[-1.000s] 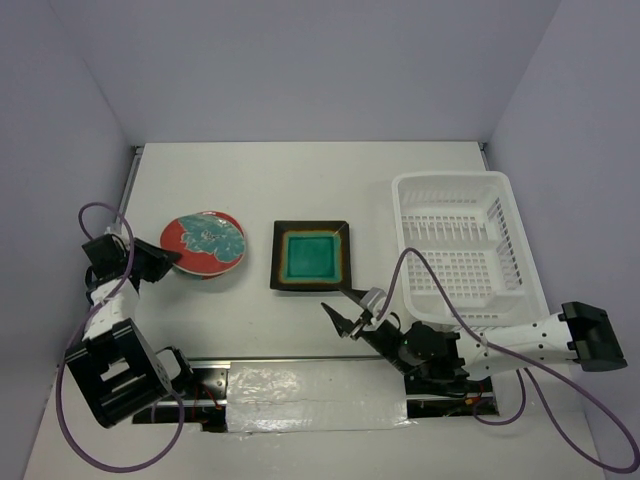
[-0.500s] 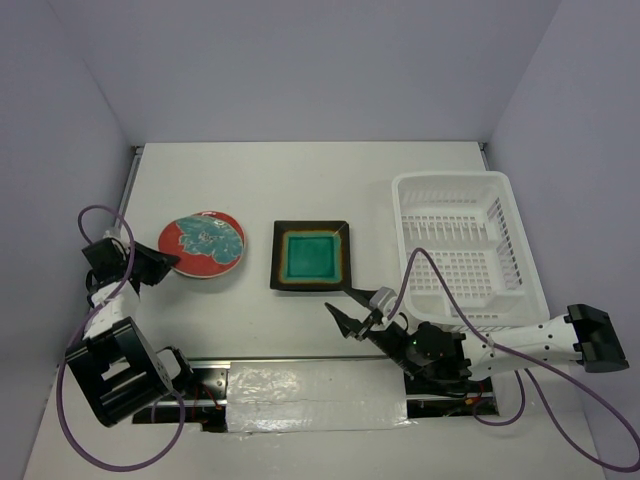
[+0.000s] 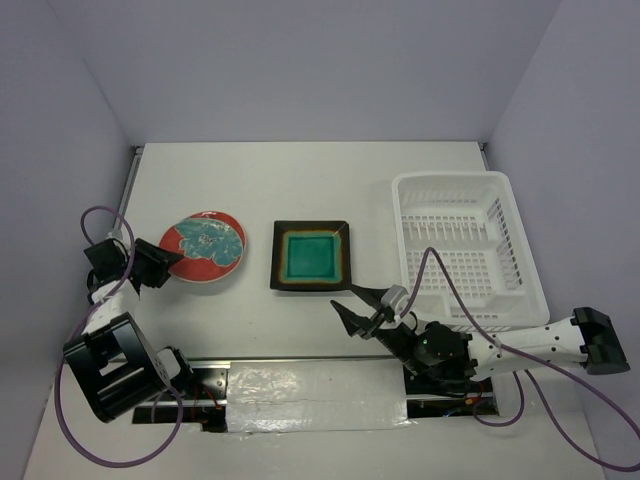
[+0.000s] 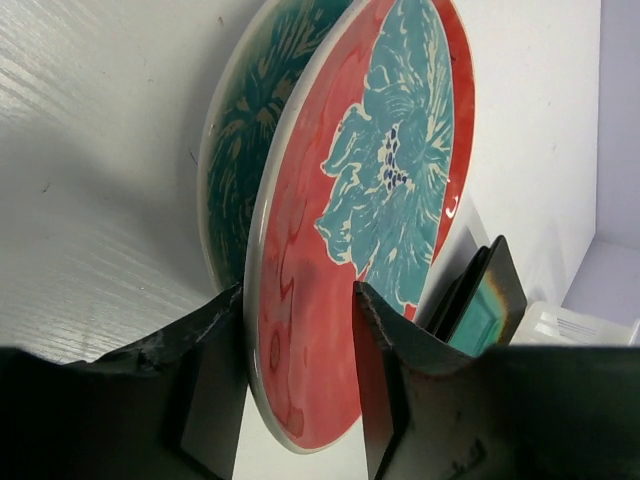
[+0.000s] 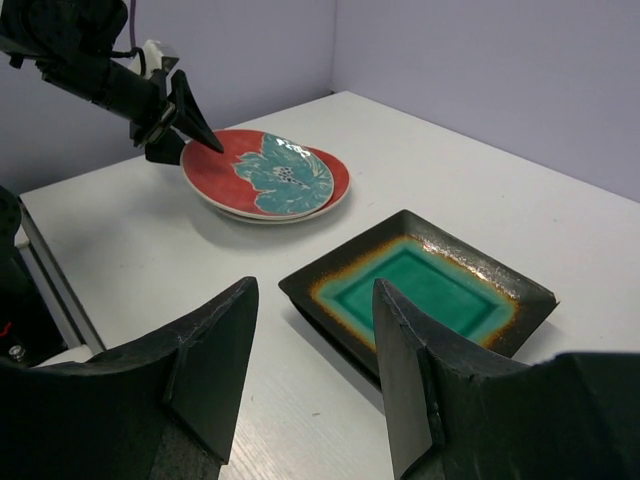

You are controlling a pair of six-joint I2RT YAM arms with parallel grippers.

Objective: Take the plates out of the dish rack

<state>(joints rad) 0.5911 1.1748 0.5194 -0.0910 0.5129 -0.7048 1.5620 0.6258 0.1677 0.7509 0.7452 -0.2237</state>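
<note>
The right gripper (image 3: 362, 307) hangs high over the white table (image 3: 300, 180), close to the near edge. Its two fingers are spread wide and nothing is between them. It points at the near right corner of the square plate (image 3: 311, 256). It is well above the height of that corner and does not touch it.

A bit farther back, on the left side, the left gripper (image 3: 170, 262) sits at the left edge of the red round plate (image 3: 203, 246). One finger is on each side of the rim, so the rim is between them. The fingers have let go of the rim.

The red round plate has a big blue-green flower on it. It lies on top of a second round plate (image 4: 235, 150) with a green leafy pattern.

The square plate lies flat on the table. It has a black rim and a green middle. It sits between the round plates and the dish rack (image 3: 450, 182).

The dish rack is a white basket on the right side, and it reaches the farthest back. All three plates are on the table, outside the rack.
</note>
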